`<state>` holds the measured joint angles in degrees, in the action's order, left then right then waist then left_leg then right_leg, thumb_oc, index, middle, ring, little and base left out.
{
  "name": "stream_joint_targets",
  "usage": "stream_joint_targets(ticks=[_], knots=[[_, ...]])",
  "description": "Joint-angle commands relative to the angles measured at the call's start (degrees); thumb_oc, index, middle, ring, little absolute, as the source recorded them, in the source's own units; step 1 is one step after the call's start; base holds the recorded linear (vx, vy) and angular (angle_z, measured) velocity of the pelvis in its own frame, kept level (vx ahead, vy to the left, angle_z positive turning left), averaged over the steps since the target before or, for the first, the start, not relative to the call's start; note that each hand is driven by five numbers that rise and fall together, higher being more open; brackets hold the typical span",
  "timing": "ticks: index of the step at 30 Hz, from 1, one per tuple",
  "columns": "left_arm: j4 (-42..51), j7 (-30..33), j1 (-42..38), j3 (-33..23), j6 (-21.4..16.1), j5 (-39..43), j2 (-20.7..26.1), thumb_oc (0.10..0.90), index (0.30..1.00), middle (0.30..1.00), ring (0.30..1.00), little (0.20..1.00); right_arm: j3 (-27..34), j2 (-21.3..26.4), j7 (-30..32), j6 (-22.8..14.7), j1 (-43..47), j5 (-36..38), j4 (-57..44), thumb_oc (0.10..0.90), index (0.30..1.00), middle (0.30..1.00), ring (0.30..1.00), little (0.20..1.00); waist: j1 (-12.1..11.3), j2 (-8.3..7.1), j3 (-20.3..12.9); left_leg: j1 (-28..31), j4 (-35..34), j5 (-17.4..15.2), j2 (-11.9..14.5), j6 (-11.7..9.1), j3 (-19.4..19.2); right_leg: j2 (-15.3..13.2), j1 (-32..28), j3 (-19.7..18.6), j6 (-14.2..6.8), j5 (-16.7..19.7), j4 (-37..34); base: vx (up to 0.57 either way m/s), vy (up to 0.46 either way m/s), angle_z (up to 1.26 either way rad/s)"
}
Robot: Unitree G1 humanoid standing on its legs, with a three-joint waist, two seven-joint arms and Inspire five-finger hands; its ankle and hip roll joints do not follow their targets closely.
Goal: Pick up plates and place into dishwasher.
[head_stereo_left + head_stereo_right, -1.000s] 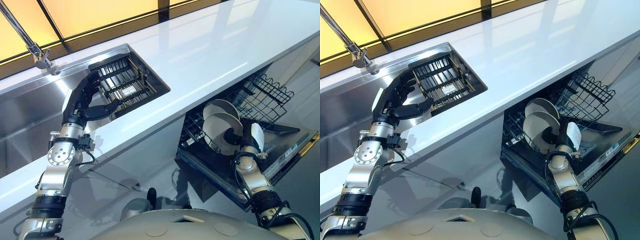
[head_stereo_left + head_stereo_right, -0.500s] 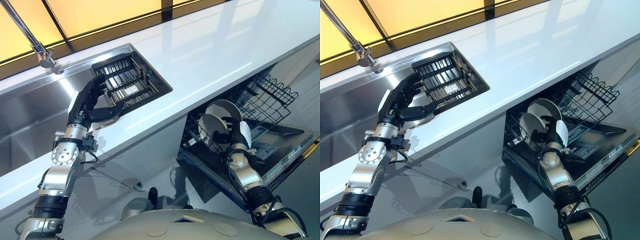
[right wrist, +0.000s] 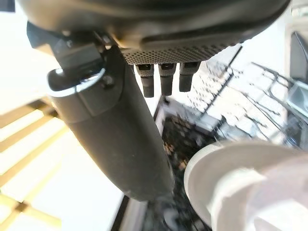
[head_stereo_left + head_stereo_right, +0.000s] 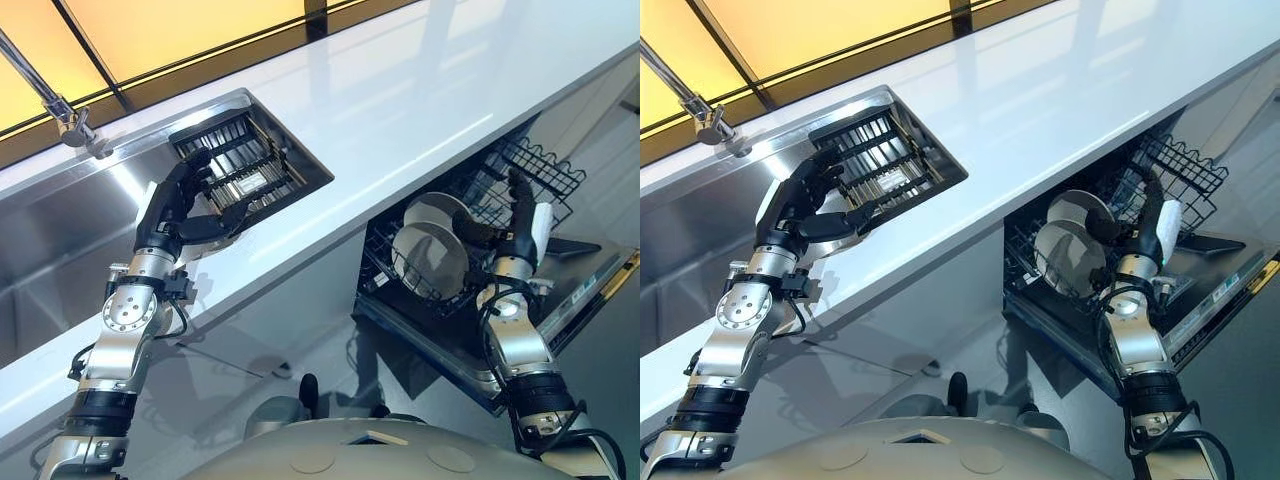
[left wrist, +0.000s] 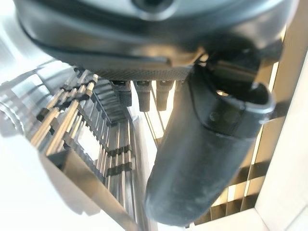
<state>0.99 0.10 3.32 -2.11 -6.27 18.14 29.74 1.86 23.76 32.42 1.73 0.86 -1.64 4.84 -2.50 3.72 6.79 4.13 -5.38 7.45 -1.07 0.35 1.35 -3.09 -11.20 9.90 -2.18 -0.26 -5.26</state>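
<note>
Two white plates stand upright, one behind the other, in the pulled-out dishwasher rack (image 4: 545,170): the front plate (image 4: 430,260) and the back plate (image 4: 438,208). My right hand (image 4: 518,218) is raised just right of them, open, fingers straight and holding nothing; the right wrist view has a plate rim (image 3: 226,183) past its thumb (image 3: 120,134). My left hand (image 4: 172,208) hovers open over the sink's left part, beside the dark slatted dish rack (image 4: 245,165). That dish rack (image 5: 82,130) appears close in the left wrist view, with nothing in the hand.
A steel sink (image 4: 60,240) with a tap (image 4: 62,112) is set in the long white countertop (image 4: 400,90). The dishwasher door (image 4: 590,290) hangs open below the counter's front edge, at the right.
My right hand has let go of the front plate and drawn back up and to the right. The plate stays standing in the rack. The left hand has barely moved.
</note>
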Motion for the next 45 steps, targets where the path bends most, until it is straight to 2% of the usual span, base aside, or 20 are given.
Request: stream_joint_targets(ticks=[1,4,5,7,9,11,12,14,18,24,27,31,36,40,45], knots=[[1.59,0.95,-3.66,-5.07,-4.51,1.98,2.08,0.800,0.900,0.900,0.900,0.900,4.79,2.78,2.97,-12.37,2.27,3.82,-9.59,0.800,0.900,0.900,0.900,0.900,1.63,-2.61,-2.87,2.69,0.38,-5.27,-0.11,-0.52,-2.91,0.76,2.62,-1.04,-1.69,2.28,0.69,-0.05,-0.012,-0.08],[0.37,0.77,-3.58,-5.85,-5.50,2.56,2.31,0.800,0.900,0.900,0.900,0.900,5.96,1.81,2.95,-12.93,0.48,5.36,-7.66,0.800,0.900,0.900,0.900,0.900,2.24,-2.71,-2.98,2.68,0.38,-5.39,-0.06,-0.64,-3.51,0.77,2.90,-1.28,-1.88,2.30,0.76,-0.02,0.004,-0.17],[0.28,0.81,-3.33,-6.18,-5.68,2.79,2.29,0.800,0.900,0.900,0.900,0.900,6.45,0.94,2.19,-12.07,-0.42,7.31,-6.11,0.800,0.900,0.900,0.900,0.900,2.48,-2.76,-3.12,2.94,0.38,-5.97,-0.03,-0.68,-3.67,0.75,2.66,-1.41,-2.05,1.89,0.65,0.01,0.005,-0.16],[1.25,0.87,-2.27,-7.20,-5.29,2.53,1.71,0.800,0.900,0.900,0.900,0.900,7.36,-1.63,-1.15,-13.21,-2.47,16.50,-3.37,0.800,0.900,0.900,0.900,0.900,2.96,-2.86,-3.22,2.81,0.38,-5.94,0.18,-0.61,-4.01,0.72,2.82,-1.43,-2.03,1.90,0.57,-0.02,-0.004,-0.09],[1.75,0.76,-1.49,-7.63,-5.25,2.36,1.31,0.800,0.900,0.900,0.900,0.900,8.13,-3.65,-4.79,-12.88,-3.64,22.20,-1.97,0.800,0.900,0.900,0.900,0.900,3.16,-2.92,-3.20,2.86,0.38,-5.99,0.23,-0.59,-4.18,0.77,2.81,-1.53,-2.04,1.87,0.60,-0.01,-0.017,-0.07],[0.71,0.22,-1.15,-8.03,-6.17,2.20,0.98,0.800,0.900,0.900,0.900,0.900,7.91,-5.81,-7.97,-13.48,-4.51,26.26,4.37,0.800,0.900,0.900,0.900,0.900,3.26,-2.94,-2.96,3.04,0.38,-6.06,0.35,-0.64,-4.60,0.78,2.75,-1.48,-1.93,1.91,0.64,0.01,-0.029,-0.16],[0.62,0.68,-1.66,-7.78,-5.82,2.28,1.14,0.800,0.900,0.900,0.900,0.900,7.39,-6.24,-10.34,-12.89,-4.10,29.84,7.33,0.800,0.900,0.900,0.900,0.900,3.18,-2.89,-2.84,3.10,0.38,-6.07,0.40,-0.70,-4.66,0.81,2.71,-1.36,-1.83,1.92,0.59,0.01,-0.027,-0.15],[0.00,1.40,-2.97,-7.15,-5.23,2.53,1.54,0.800,0.900,0.900,0.900,0.900,6.57,-7.20,-13.05,-14.18,-2.80,36.32,13.74,0.800,0.900,0.900,0.900,0.900,2.75,-2.72,-2.69,3.14,0.38,-6.02,0.47,-0.89,-4.64,0.81,2.44,-1.08,-1.62,1.91,0.43,0.02,-0.037,-0.04],[-0.63,2.09,-4.24,-5.91,-4.75,2.07,2.03,0.800,0.900,0.900,0.900,0.900,5.25,-7.33,-10.91,-15.10,-1.18,36.70,18.94,0.800,0.900,0.900,0.900,0.900,2.10,-2.28,-2.44,3.00,0.38,-5.77,0.39,-1.15,-4.22,0.68,2.25,-0.72,-1.46,1.92,0.31,0.01,-0.009,0.00],[-0.56,2.52,-5.48,-4.40,-4.21,1.89,3.04,0.800,0.900,0.900,0.900,0.900,2.83,-7.84,-11.43,-19.02,1.68,40.03,26.88,0.800,0.900,0.900,0.900,0.900,0.44,-1.09,-1.99,2.59,0.38,-5.45,-0.12,-1.34,-2.63,0.12,2.09,0.23,-1.22,1.79,0.42,0.03,-0.006,0.09],[-0.05,2.58,-5.23,-4.62,-4.24,1.81,3.59,0.800,0.900,0.900,0.900,0.900,3.09,-7.86,-13.82,-20.66,2.91,44.96,30.71,0.800,0.900,0.900,0.900,0.900,-0.55,-0.53,-1.69,2.50,0.38,-5.32,-0.39,-1.45,-1.90,-0.33,1.82,1.10,-1.12,1.62,0.55,0.05,-0.003,0.16],[0.73,3.45,-5.02,-5.36,-4.23,2.47,4.84,0.800,0.900,0.900,0.900,0.900,5.15,-6.93,-20.74,-22.17,5.43,54.05,35.67,0.800,0.900,0.900,0.900,0.900,-1.88,0.51,-1.11,2.27,0.38,-4.96,-0.90,-1.51,-0.25,-0.89,1.79,2.11,-0.85,1.35,1.16,0.06,0.012,0.18],[1.00,3.73,-3.01,-7.11,-6.62,4.68,4.57,0.800,0.900,0.900,0.900,0.900,6.29,-6.19,-31.62,-21.48,7.42,62.05,37.03,0.800,0.900,0.900,0.900,0.900,-3.18,1.96,-0.12,1.91,0.38,-4.38,-1.44,-1.54,1.61,-1.57,2.21,3.07,-0.31,0.59,2.63,0.05,0.058,0.23],[1.42,2.86,-0.53,-8.81,-7.43,5.24,3.97,0.800,0.900,0.900,0.900,0.900,6.72,-5.52,-41.44,-17.77,8.31,68.11,36.38,0.800,0.900,0.900,0.900,0.900,-4.14,2.78,0.35,1.84,0.38,-4.06,-1.85,-1.56,2.79,-1.91,2.26,3.81,-0.04,0.07,3.45,0.06,0.062,0.12],[1.16,2.36,0.76,-9.25,-7.97,5.83,4.45,0.800,0.900,0.900,0.900,0.900,4.54,-5.24,-52.70,-11.84,9.62,73.79,34.14,0.800,0.900,0.900,0.900,0.900,-5.28,2.95,0.56,2.00,0.38,-3.78,-2.12,-1.36,3.98,-2.21,2.25,4.88,0.14,-0.46,4.45,0.06,0.028,0.06]])
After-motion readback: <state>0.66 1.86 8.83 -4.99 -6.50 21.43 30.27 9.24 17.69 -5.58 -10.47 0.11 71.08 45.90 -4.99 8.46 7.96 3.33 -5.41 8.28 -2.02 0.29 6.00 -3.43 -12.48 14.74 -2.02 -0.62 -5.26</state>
